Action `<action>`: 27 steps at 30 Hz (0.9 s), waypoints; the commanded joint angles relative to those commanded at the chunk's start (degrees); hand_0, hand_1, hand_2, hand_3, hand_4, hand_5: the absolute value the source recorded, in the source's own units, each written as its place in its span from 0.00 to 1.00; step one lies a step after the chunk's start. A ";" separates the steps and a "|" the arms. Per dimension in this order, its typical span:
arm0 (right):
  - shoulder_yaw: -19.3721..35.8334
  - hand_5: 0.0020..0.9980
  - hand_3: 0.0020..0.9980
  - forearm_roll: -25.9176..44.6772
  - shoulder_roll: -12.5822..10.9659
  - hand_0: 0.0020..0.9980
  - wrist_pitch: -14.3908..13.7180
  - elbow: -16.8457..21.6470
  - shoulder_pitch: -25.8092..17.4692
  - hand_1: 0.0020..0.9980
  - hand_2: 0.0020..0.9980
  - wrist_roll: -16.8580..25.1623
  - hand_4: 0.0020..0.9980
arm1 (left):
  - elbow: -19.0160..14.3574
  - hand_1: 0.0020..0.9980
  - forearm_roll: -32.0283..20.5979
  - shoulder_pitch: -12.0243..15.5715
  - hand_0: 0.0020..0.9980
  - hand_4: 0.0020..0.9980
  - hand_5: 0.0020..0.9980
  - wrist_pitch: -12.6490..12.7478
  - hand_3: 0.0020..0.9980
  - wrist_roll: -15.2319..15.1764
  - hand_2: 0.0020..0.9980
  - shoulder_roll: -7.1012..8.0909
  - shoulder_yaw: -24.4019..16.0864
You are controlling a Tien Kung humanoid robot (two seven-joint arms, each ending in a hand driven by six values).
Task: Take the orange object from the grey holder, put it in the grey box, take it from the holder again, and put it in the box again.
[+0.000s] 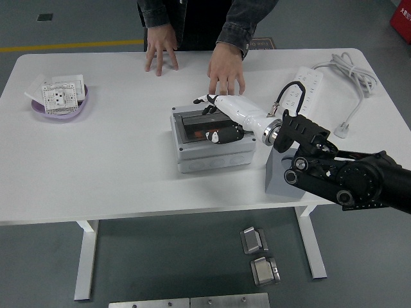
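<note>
Head view: we see the white tabletop (115, 160), the grey box (212, 154) mid-table, our right hand (221, 119) above it, fingers spread, empty; the orange object (200, 135) lies inside the box.

One head view only: high above the near side, looking forward and down at middling range, bench (115, 167) filling mid-frame, floor along the bottom.

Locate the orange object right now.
In the head view, the orange object lies inside the grey box at table centre, partly hidden under the right hand, left of the grey holder.
</note>
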 joint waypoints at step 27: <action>46.80 0.27 0.87 2.37 -6.06 0.73 -12.52 17.99 -37.09 0.67 0.68 13.33 0.68 | -0.04 0.66 0.35 0.46 0.66 0.63 0.45 -0.03 0.65 0.08 0.61 0.19 -1.48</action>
